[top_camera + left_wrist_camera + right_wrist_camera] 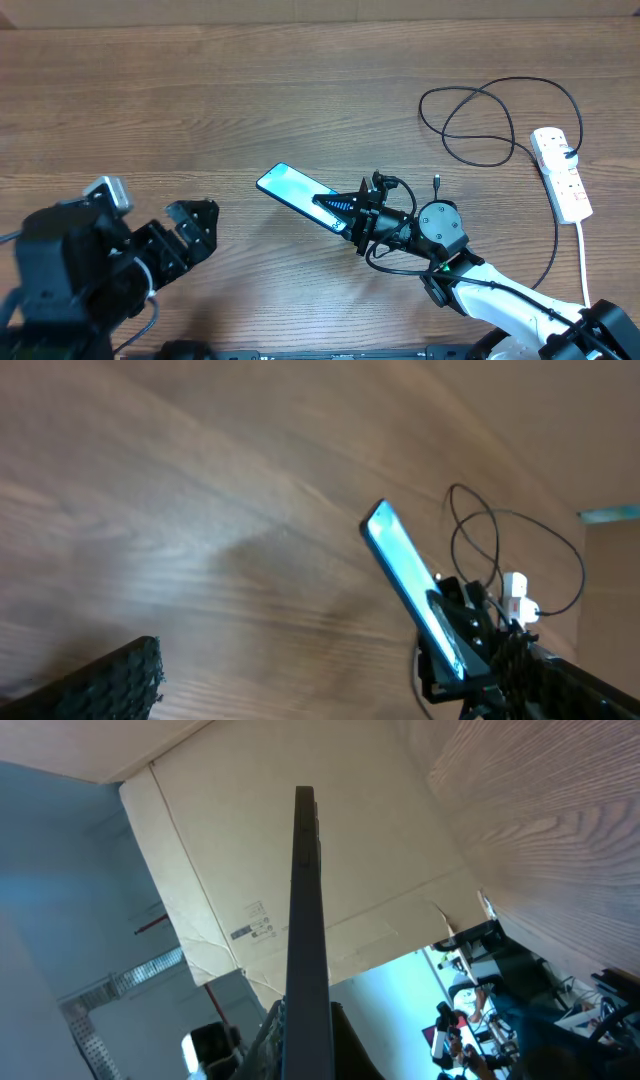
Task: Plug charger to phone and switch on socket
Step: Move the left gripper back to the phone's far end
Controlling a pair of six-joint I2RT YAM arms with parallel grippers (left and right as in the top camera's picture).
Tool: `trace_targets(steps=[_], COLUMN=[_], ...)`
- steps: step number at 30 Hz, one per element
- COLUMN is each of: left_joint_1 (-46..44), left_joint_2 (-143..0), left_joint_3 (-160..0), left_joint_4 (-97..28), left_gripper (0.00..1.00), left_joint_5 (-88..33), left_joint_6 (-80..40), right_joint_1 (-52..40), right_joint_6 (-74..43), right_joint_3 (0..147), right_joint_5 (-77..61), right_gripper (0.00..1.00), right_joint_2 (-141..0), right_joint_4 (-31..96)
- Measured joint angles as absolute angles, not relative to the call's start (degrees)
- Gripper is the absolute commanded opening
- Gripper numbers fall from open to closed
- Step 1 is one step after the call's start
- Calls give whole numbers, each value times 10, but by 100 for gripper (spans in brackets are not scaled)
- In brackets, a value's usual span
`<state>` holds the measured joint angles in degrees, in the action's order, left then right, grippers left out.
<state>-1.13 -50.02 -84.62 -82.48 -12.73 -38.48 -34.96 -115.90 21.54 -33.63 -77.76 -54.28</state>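
Overhead cam stares straight down at the whole tabletop (300,90). Left wrist cam sits low, near left, looking right at the phone (405,570), same one overhead sees. Right wrist cam's jammed against its edge, facing a cardboard wall (220,850).

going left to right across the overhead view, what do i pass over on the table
left pincer → phone → charger loop → socket strip

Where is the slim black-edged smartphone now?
In the overhead view, the slim black-edged smartphone is near the picture's centre, clamped at one end by the right tool, left of the white plastic power strip.
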Motion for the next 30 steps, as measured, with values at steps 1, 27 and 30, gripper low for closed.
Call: trace_targets(steps=[1, 27, 30], left_joint_1=[-11, -62, -103], left_joint_2=[-500, -652, -672], left_joint_3=[-830, -557, -556], left_joint_4=[-820, -469, -406], left_gripper=[100, 94, 93], left_joint_5=[-135, -385, -390], left_joint_6=[-402, -637, -664], right_joint_1=[-350, -350, -350], right_joint_6=[-1159, -1159, -1159], right_joint_3=[215, 215, 215], right_joint_5=[-336, -336, -336], right_gripper=[4, 4, 4], right_joint_2=[-778, -778, -778], right_joint_4=[-539, -479, -460])
